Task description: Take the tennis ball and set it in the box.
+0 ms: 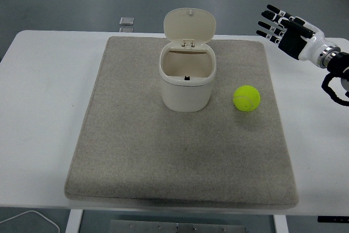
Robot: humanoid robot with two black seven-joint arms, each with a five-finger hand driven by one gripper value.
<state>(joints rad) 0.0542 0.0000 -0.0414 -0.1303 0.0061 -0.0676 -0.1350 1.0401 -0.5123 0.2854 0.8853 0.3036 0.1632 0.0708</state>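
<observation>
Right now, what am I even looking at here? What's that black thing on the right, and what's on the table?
This is one picture from a camera high on a humanoid robot, looking down over its white table. The black thing is the robot's right hand, fingers spread, holding nothing, raised near the table's far right corner. The left arm is out of view. A grey mat covers the table's middle. On it stands a cream box with its hinged lid up, and to its right lies a yellow tennis ball, untouched.

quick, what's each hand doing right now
Left hand: not in view.
Right hand: open, fingers spread, holding nothing, up at the table's far right, apart from the ball.
</observation>
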